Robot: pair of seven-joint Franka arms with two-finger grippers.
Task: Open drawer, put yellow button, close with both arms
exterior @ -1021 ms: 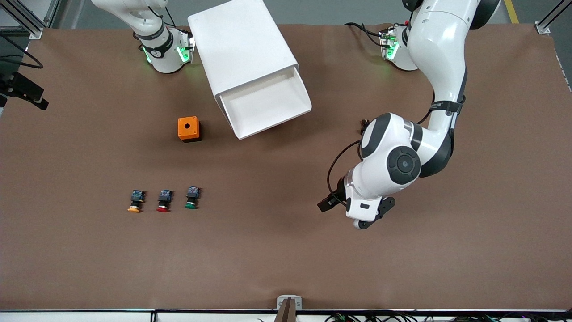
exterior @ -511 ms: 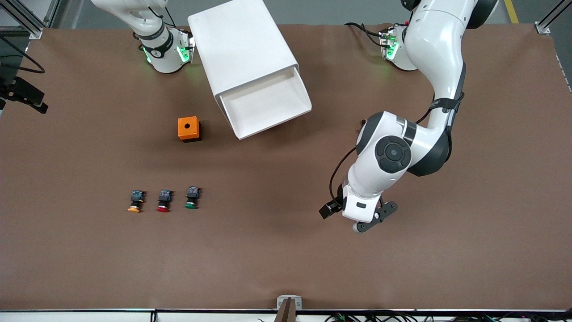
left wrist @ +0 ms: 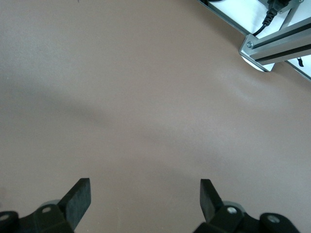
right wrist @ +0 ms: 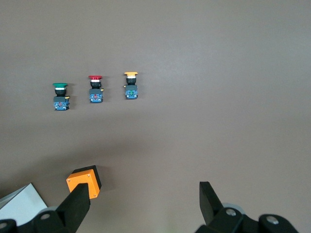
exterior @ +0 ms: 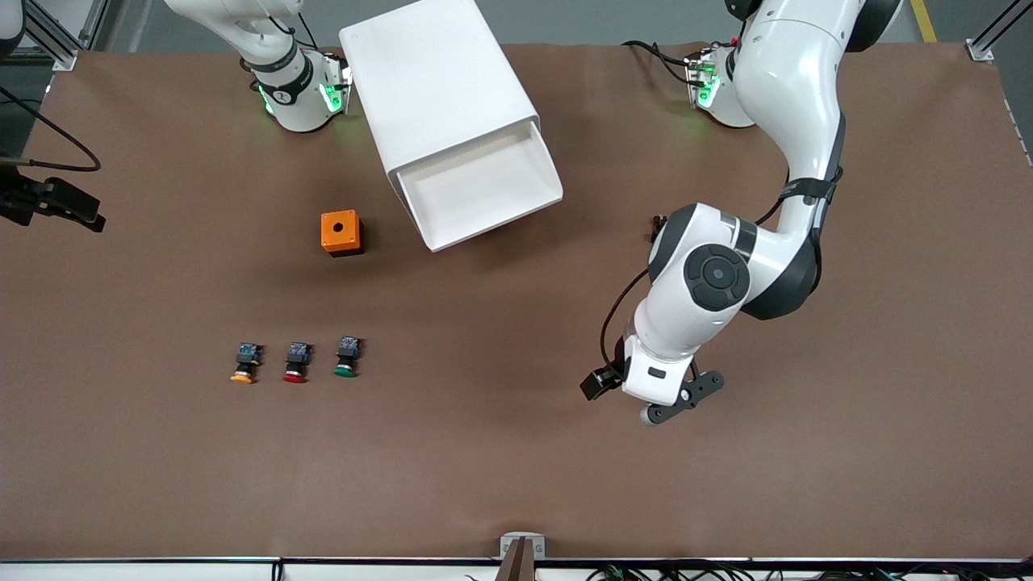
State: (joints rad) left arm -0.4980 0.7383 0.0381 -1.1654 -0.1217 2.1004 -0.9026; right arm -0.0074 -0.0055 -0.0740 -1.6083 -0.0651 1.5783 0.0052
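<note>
Top drawer pulled out, three buttons lined up on matte brown surface.
Left hand over bare surface, fingers spread, empty. Yellow button, glossy mushroom cap, ends the row toward the right arm's end, beside red button and green button. Farther: orange box with round hole, smooth white plastic drawer. Right hand high over them, spread wide, empty.

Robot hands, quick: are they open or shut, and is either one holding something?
Left gripper: jaws open, holding nothing, over bare table.
Right gripper: jaws open, holding nothing, up in the air above the table.
</note>
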